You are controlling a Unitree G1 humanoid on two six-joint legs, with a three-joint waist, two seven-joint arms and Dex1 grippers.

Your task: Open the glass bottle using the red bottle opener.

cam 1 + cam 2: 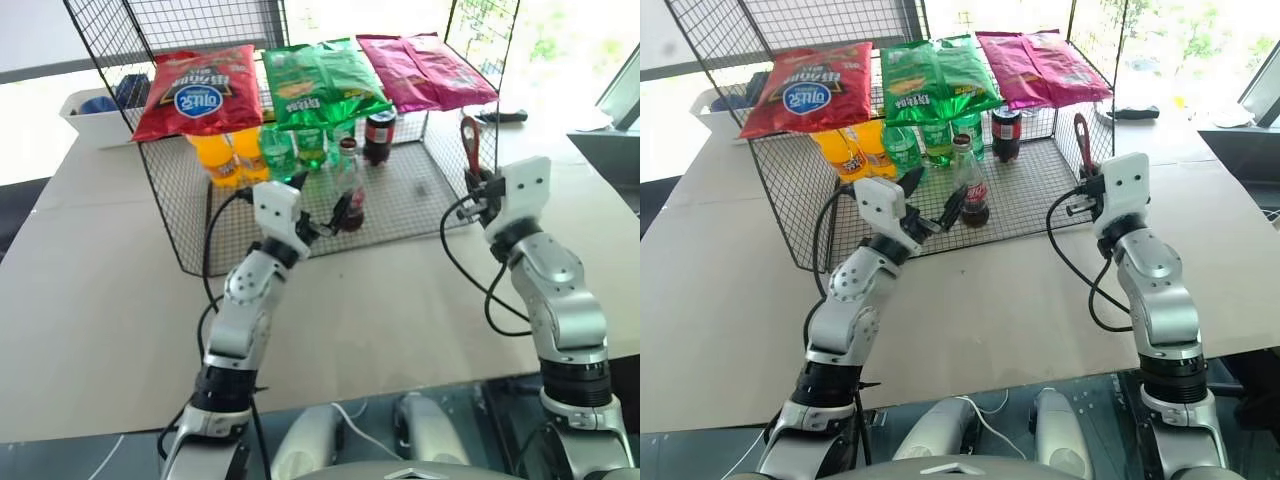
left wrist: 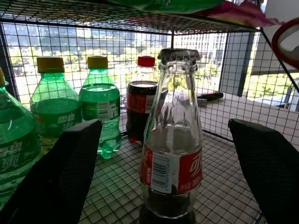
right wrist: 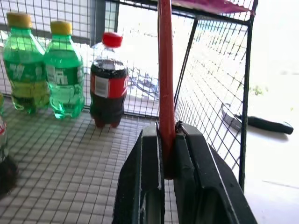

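Left eye view, contents of a wire mesh rack (image 1: 170, 230) on a pale tabletop (image 1: 90, 300).

Upper shelf, three snack bags lying flat: red chip bag (image 1: 200, 90), green chip bag (image 1: 322, 80), magenta chip bag (image 1: 425, 68).

Lower shelf, back row: two orange soda bottles (image 1: 222, 155); green plastic bottles (image 1: 290, 148) with yellow caps; one dark plastic cola bottle (image 1: 379, 135) with a red screw cap.

Lower shelf, front: the glass bottle (image 1: 350, 190), upright, standing apart from the back row. Clear neck, dark cola in the lower part, red label with a barcode panel. In the left wrist view its mouth (image 2: 180, 56) shows a metal crown cap.

Left gripper (image 1: 322, 208): fingers spread wide, one on each side of the glass bottle, nothing held. In the left wrist view both black fingers (image 2: 60, 177) stand clear of the glass.

Right gripper (image 1: 478, 188): fingers closed on the handle of the red bottle opener (image 1: 470, 140). The opener stands upright above the fingers, ring head uppermost, beside the rack's right wall and well to the right of the glass bottle. In the right wrist view the red shaft (image 3: 166, 88) is clamped between the two black pads.

Tabletop, beyond the rack on the right: a dark tool (image 1: 503, 116) lying flat. Beyond the rack on the left: a white bin (image 1: 85, 112).
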